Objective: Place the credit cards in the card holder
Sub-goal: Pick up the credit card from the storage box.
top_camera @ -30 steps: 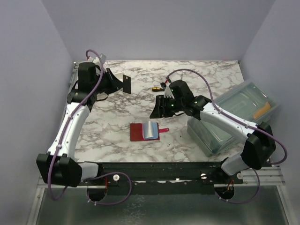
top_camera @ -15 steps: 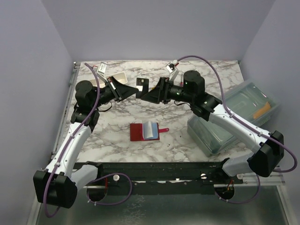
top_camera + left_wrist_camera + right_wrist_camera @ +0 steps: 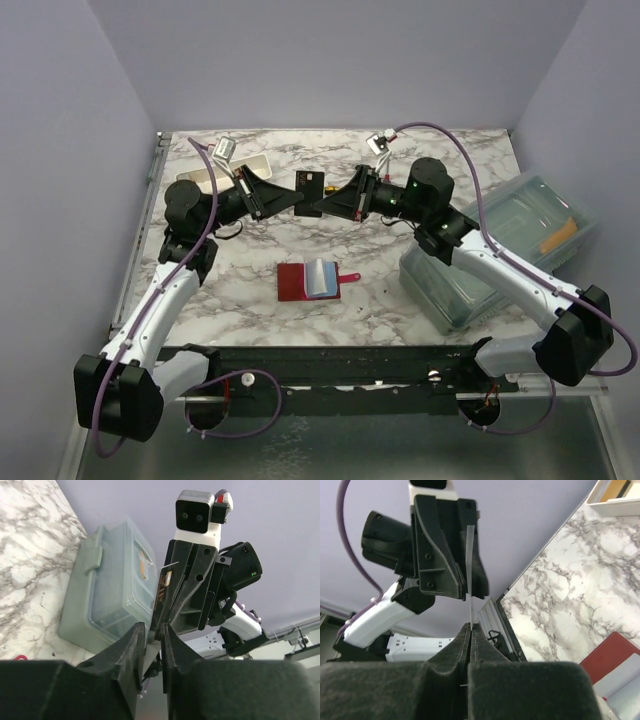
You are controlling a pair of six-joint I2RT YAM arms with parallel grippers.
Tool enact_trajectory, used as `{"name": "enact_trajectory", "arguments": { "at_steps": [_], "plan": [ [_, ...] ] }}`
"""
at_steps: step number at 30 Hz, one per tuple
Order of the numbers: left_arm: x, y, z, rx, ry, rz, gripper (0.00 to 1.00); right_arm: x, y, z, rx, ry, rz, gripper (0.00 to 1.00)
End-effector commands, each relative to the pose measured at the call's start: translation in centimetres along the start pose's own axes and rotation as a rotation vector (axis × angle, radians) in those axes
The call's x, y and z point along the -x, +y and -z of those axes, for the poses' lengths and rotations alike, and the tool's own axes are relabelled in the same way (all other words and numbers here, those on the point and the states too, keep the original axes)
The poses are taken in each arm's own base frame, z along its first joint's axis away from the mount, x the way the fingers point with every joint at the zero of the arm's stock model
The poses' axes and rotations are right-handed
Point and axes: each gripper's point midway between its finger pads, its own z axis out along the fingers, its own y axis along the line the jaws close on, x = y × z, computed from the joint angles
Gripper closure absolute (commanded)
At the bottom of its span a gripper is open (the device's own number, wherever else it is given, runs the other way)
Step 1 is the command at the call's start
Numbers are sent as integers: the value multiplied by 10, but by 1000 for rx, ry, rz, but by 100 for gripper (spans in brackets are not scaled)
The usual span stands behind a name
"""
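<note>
Above the back middle of the table my two grippers meet tip to tip around one of the credit cards (image 3: 308, 184), which looks dark from above. My right gripper (image 3: 471, 626) is shut on the card's (image 3: 470, 570) lower edge, seen edge-on. My left gripper (image 3: 154, 642) stands slightly open, its jaws either side of the same card (image 3: 161, 592) with a gap showing. The dark-red card holder (image 3: 295, 283) lies open on the table in front, its pale-blue plastic sleeves showing.
A clear plastic box (image 3: 500, 250) stands at the right edge under the right arm. A white tray (image 3: 225, 170) sits at the back left behind the left wrist. Marble table (image 3: 250, 240) stretches between the arms and the near rail.
Both arms swung together at the back middle. The left gripper carried the card there, the right gripper shut on it, and the left jaws have parted.
</note>
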Motion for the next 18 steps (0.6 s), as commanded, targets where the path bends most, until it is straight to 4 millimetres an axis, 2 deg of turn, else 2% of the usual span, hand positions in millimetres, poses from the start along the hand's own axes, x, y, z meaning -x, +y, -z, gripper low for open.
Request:
{"name": "enact_trajectory", "arguments": {
  "at_steps": [1, 4, 8, 9, 10, 11, 13, 16, 18],
  "plan": [
    [-13, -14, -2, -91, 76, 44, 73, -10, 23, 4, 120, 46, 26, 100],
    [-14, -15, -2, -102, 85, 44, 72, -14, 23, 5, 133, 62, 18, 100],
    [-14, -15, -2, -108, 88, 33, 98, -18, 19, 6, 120, 70, 11, 100],
    [-15, -14, -2, -106, 91, 30, 100, -19, 13, 6, 91, 76, 9, 98],
    [-17, -9, -2, -90, 99, 36, 100, -21, 2, 6, 25, 83, 1, 87],
    [-20, 1, -2, -54, 109, 49, 100, -25, -16, 6, -70, 101, -16, 72],
    [-29, 29, -1, 70, 142, 66, 100, -42, -58, 15, -280, 171, -29, 53],
    [-44, 76, 13, 321, 198, 70, 100, -77, -103, 34, -452, 271, -48, 47],
    [-55, 102, 27, 465, 247, 63, 100, -102, -120, 44, -490, 331, -74, 41]
  ]
}}
